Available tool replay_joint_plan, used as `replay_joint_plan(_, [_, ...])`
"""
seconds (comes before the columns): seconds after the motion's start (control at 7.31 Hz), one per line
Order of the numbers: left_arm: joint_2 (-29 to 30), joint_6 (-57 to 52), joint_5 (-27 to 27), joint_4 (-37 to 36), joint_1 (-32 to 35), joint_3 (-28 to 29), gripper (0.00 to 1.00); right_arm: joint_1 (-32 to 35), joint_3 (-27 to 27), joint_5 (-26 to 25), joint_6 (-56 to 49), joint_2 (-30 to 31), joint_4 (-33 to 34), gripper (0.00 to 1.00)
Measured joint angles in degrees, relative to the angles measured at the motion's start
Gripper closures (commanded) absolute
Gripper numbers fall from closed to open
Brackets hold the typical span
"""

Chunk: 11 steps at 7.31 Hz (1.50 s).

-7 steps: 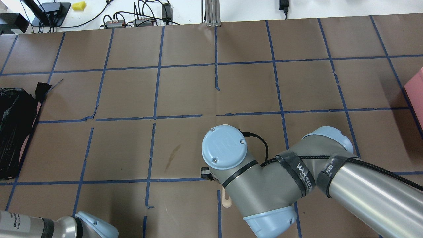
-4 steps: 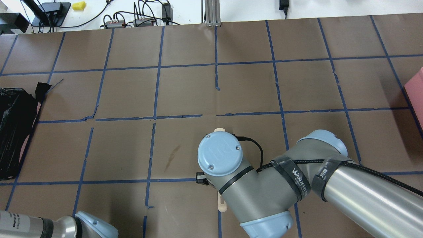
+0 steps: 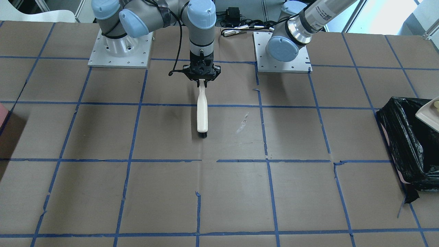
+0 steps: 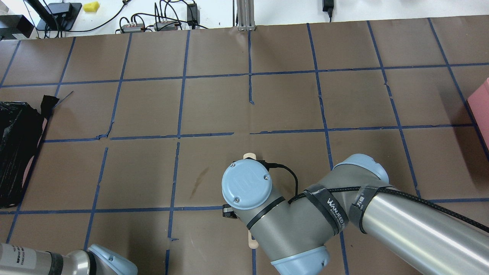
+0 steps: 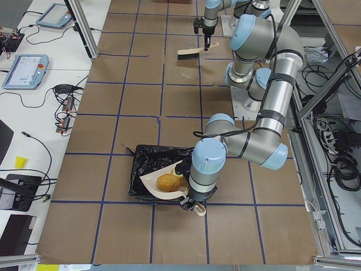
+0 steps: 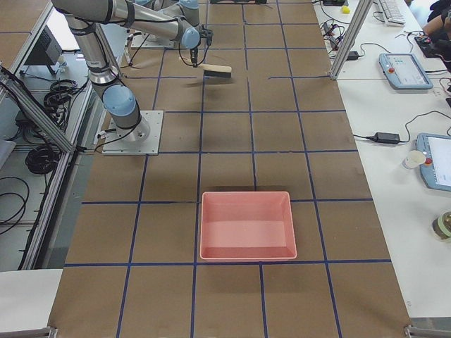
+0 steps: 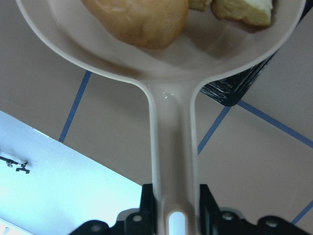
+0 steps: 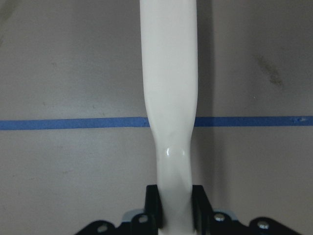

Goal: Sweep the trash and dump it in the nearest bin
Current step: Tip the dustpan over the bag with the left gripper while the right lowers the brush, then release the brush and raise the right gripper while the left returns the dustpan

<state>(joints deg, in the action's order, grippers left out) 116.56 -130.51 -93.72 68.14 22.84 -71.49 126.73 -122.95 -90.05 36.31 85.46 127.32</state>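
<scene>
My right wrist has slid toward 8 o'clock in the overhead view over the last second, and the brush tip now pokes out past it at 12. The right gripper is clamped on the brush handle. My left gripper is clamped on the pan handle. The trash lies in the pan's bowl at 12 o'clock from that gripper, held over the edge of the bin.
</scene>
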Motion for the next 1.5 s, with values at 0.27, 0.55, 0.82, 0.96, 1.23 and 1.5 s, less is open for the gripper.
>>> replay_joint_plan(0.27, [-0.22, -4.13, -0.55, -3.63, 1.57, -1.82, 0.93, 0.28, -0.59, -0.05, 0.14, -0.33, 0.67, 0.85])
replay_joint_plan(0.55, [-0.36, -7.54, -2.15, -6.93, 3.61, -2.61, 0.93, 0.32, -1.85, -0.11, 0.24, -0.4, 1.55, 0.81])
replay_joint_plan(0.82, [-0.75, -8.9, -4.31, -9.29, 5.77, -2.76, 0.93, 0.28, -2.38, -0.12, 0.37, -0.45, 1.83, 0.7])
replay_joint_plan(0.96, [-0.99, -9.06, -5.13, -9.98, 6.8, -2.86, 0.93, 0.28, -2.43, -0.12, 0.45, -0.46, 1.88, 0.61])
replay_joint_plan(1.23, [-1.53, -9.45, -5.65, -12.11, 7.69, -3.8, 0.93, 0.27, -2.46, -0.12, 0.49, -0.47, 1.95, 0.38])
replay_joint_plan(1.5, [-3.0, -10.61, -5.68, -14.73, 7.88, -5.07, 0.93, 0.2, -2.35, -0.18, 0.34, -0.47, 2.02, 0.29])
